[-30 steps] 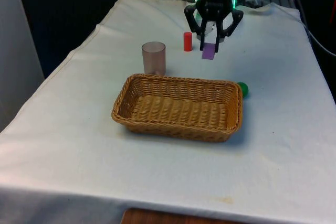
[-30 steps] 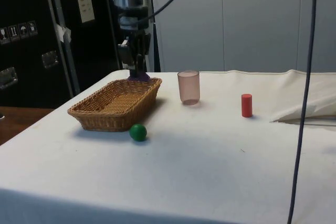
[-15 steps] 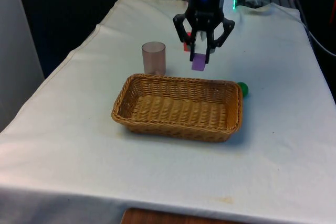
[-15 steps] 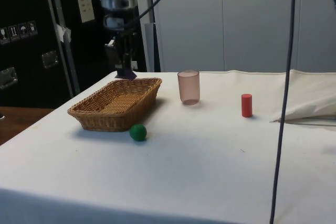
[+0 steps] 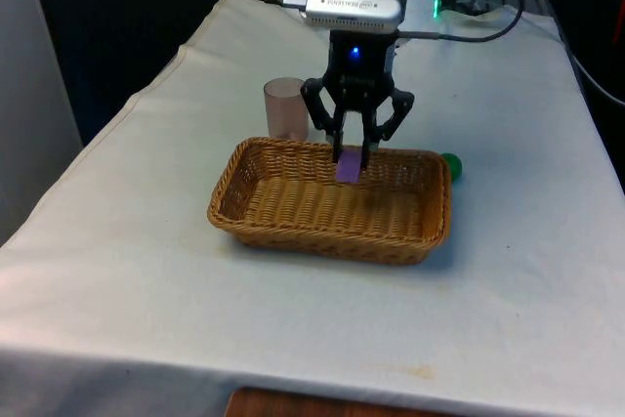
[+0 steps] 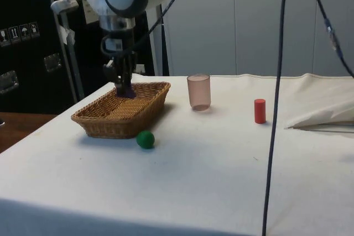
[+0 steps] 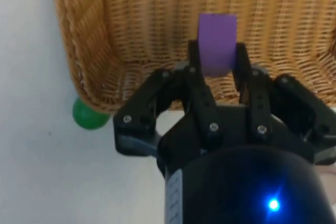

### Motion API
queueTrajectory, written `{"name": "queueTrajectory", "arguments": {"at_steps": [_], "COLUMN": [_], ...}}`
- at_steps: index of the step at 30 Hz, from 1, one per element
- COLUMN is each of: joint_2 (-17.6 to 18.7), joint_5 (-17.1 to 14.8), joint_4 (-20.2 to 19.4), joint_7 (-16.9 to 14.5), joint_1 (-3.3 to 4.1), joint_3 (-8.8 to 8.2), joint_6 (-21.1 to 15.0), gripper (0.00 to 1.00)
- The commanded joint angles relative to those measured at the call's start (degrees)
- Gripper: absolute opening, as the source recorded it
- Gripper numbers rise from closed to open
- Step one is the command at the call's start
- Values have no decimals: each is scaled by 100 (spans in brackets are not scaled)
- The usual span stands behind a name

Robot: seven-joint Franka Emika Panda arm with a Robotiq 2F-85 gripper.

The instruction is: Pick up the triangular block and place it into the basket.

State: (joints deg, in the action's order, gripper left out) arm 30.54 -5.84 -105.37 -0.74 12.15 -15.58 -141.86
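The gripper (image 5: 351, 153) holds a purple block (image 5: 348, 166) between its two black fingers (image 7: 195, 85), which are closed narrow on its flat sides; the block looks smooth and matte, with straight edges, and in the wrist view (image 7: 217, 43) its visible face looks nearly rectangular; it hangs over the inside of the basket (image 5: 237, 219), near the far rim, and I cannot tell if it touches the woven floor; the basket is a shallow rectangular tray of tan wicker with rounded corners and a thick braided rim (image 6: 98, 119); a green ball (image 5: 452, 165), round and smooth, lies on the cloth (image 5: 117, 271) just beside the basket's corner at the front view's right; a translucent pinkish cup (image 5: 284, 107) stands upright behind the basket; a red cylinder (image 6: 260, 111) stands upright well apart from the cup in the side view; the cloth is white and a bit wrinkled
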Motion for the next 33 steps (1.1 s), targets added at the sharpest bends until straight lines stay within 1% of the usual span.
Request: {"name": "queueTrajectory", "arguments": {"at_steps": [1, 4, 9, 11, 15, 16, 17, 19, 22, 25, 26, 27, 28, 31, 32, 33], "joint_2": [86, 264, 407, 527, 544, 579, 539, 516, 498, 493, 510, 487, 487, 481, 481, 481], "joint_5": [-86, -172, -206, -218, -195, -172, -189, -178, -172, -166, -172, -166, -166, -166, -166, -166], "joint_4": [40, 69, 57, 52, 57, 57, 57, 57, 57, 57, 63, 57, 57, 57, 57, 57], "joint_7": [-74, -138, -132, -132, -115, -92, -109, -109, -103, -103, -97, -103, -97, -97, -97, -97], "joint_1": [-57, -86, -57, -63, -46, -29, -40, -34, -29, -29, -29, -29, -23, -23, -23, -23], "joint_3": [52, 46, 34, 40, 11, -6, 11, 0, -6, -6, -11, -11, -11, -11, -11, -11], "joint_6": [-69, -252, -447, -579, -602, -625, -590, -567, -539, -527, -556, -521, -521, -516, -516, -516], "gripper": [33, 33, 33, 33, 33, 33, 33, 39, 52, 66, 73, 73, 82, 96, 99, 100]}}
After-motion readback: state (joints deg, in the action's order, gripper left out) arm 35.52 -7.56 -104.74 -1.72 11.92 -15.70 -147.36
